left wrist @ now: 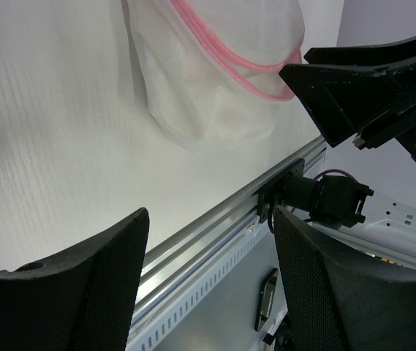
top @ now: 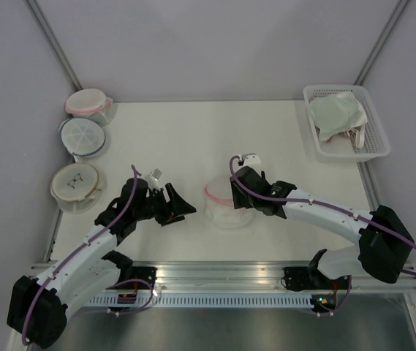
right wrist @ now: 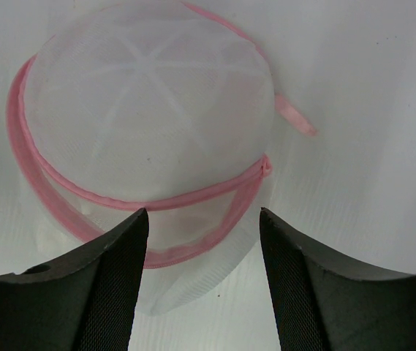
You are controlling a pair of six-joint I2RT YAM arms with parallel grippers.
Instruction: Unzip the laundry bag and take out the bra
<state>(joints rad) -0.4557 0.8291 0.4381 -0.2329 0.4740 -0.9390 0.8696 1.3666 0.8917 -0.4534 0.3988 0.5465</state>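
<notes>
Far left of the white table, three round mesh pouches are sitting in a close column: pink-rimmed pouch farthest, blue-rimmed pouch in the middle, tan-rimmed pouch nearest. Far right, a white slotted basket is holding a pale greenish round cloth. A metal rail is running along the near edge.

The laundry bag, a round white mesh dome with a pink zipper rim, sits dome-up in the bench's near half, midway between its side edges.
</notes>
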